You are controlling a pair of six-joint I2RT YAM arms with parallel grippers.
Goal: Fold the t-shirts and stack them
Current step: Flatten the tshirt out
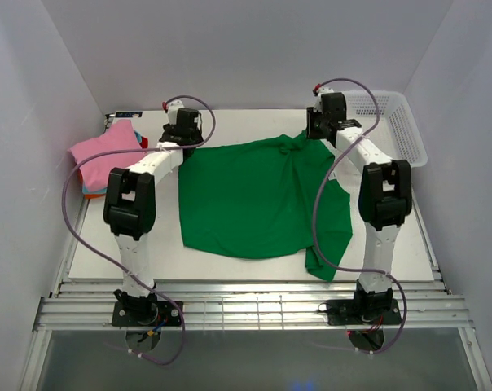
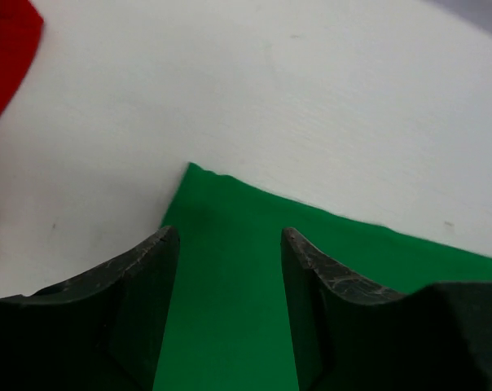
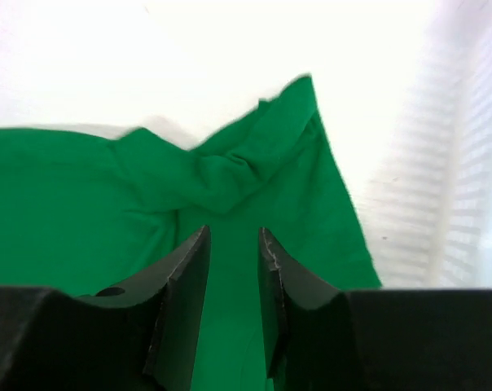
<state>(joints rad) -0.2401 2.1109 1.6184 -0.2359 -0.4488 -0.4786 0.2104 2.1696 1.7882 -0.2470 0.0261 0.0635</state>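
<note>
- While the green t-shirt [image 1: 254,204] lies unfolded across the middle of the desk [image 1: 230,270], I enter it first. It is mostly flat, ridged and bunched at its far right, with a flap trailing at the near right.
- Folded pile, far left: the pink t-shirt [image 1: 107,148] is on top, with teal and red edges showing beneath. An orange-red t-shirt [image 2: 6,57] edge shows in my left wrist view, apart from the green corner.
- My left end effector [image 2: 230,269] has its jaws wide apart over the far left corner of the green cloth and holds nothing.
- My right end effector [image 3: 234,269] has its jaws parted by a narrow gap above the bunched far right cloth. I see nothing pinched between them.
- White mesh basket [image 1: 393,122], far right, just beside my right arm, is not part of the fold.
- Step in hand, as I judge it: take both far corners for the first fold.
- Left side: close on the corner tip itself, one layer only, so the edge lifts straight.
- Right side: the ridges hide the true corner. I should open wider and smooth or seek the outer edge before pinching, or I may gather several layers.
- Carry: lift both sides level and together, then draw toward the near edge and lay the cloth down without dragging the trailing flap under.
</note>
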